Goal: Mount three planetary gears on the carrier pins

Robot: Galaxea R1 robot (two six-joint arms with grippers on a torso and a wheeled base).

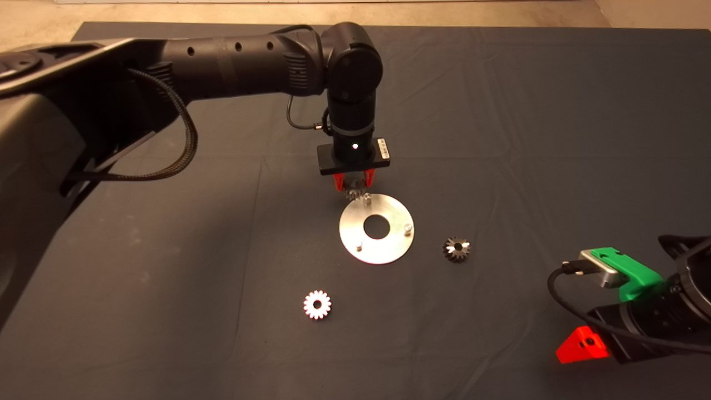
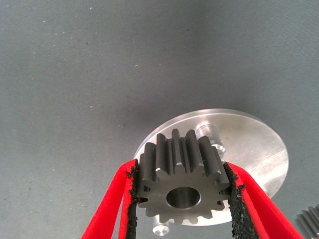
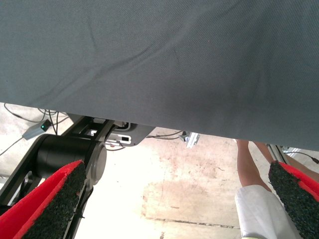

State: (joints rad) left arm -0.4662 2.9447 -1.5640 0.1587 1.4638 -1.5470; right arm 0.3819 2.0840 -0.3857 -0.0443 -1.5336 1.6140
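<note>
Surface: dark grey mat [image 1: 500, 111] with soft creases, covering the table; pale floor shows beyond its far edge.
Carrier disc: shiny round metal disc [image 1: 389, 244] with a large centre hole, lying flat near the middle of the mat.
Carrier pins: three short silver pegs [image 1: 408, 228] stand upright on the disc, none of them carrying a gear.
Left gripper: left gripper [image 1: 353, 183] points straight down over the far rim of the disc, its red fingers [image 2: 117, 199] clamped on a gear.
Held gear: dark steel spur gear [image 2: 182, 181] pinched by its toothed sides between the black pads, hanging just above the far pin.
Loose gears: one pale gear [image 1: 317, 304] lies flat on the mat nearer than the disc; a darker gear [image 1: 456, 249] lies just beside the disc on its right.
Right gripper: right gripper [image 1: 583, 344] waits at the lower right edge, fingers spread wide with nothing between them.
Beyond the mat: a person's leg [image 3: 249, 169] shows in the right wrist view.
</note>
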